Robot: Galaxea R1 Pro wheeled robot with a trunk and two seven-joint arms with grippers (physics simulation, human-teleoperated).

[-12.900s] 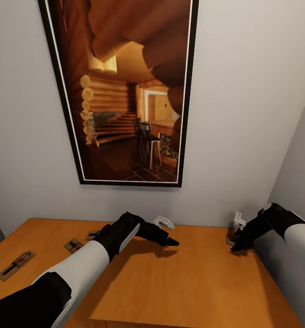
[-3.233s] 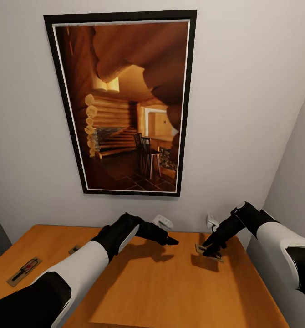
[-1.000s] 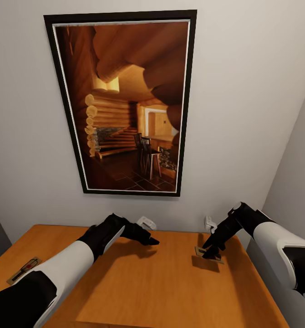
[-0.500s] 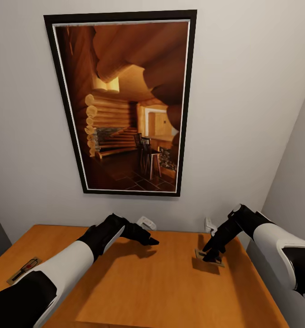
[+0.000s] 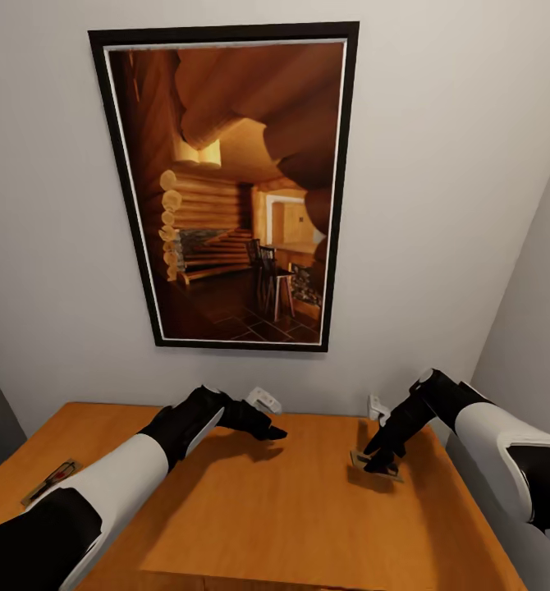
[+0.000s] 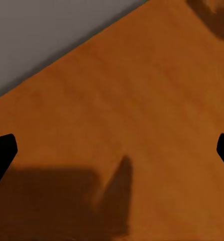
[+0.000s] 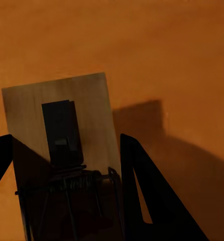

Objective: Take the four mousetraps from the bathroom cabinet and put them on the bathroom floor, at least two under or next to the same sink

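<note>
Right tool (image 7: 67,150) around flat tan mousetrap (image 7: 62,115)

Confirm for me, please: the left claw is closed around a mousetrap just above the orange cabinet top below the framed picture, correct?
Not quite: it is the right claw, not the left, that grips the mousetrap just above the cabinet top below the framed picture. The head view shows this, and the right wrist view shows the trap between the fingers. The left claw hangs open over bare wood.
</note>
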